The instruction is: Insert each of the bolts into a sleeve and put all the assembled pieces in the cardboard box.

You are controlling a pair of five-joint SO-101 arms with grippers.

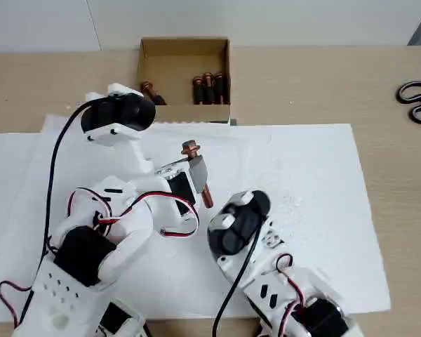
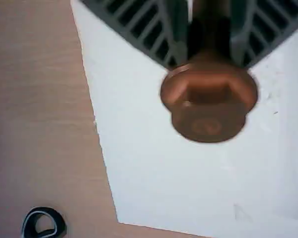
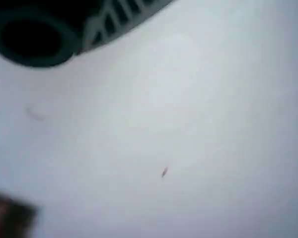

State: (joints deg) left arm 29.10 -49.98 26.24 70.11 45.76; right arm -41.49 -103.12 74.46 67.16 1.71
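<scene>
Over mid-sheet, left gripper (image 1: 196, 169) clamps a copper bolt (image 1: 190, 148), head far | cardboard box (image 1: 189, 113) at far side holds four pieces (image 1: 208, 88) | no loose parts visible, so probably the last delivery.

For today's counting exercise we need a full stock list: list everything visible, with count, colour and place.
table: one, light wood.
paper: at least two sheets, white, on table.
box: one, brown, far side of table.
bolts in box: about four, copper, inside it.
bolt: one, copper, held above the paper.
scissors: one pair, black, table's right edge.
left end effector: one, grey, shut on the bolt.
right arm: one, white and black, above paper.
</scene>
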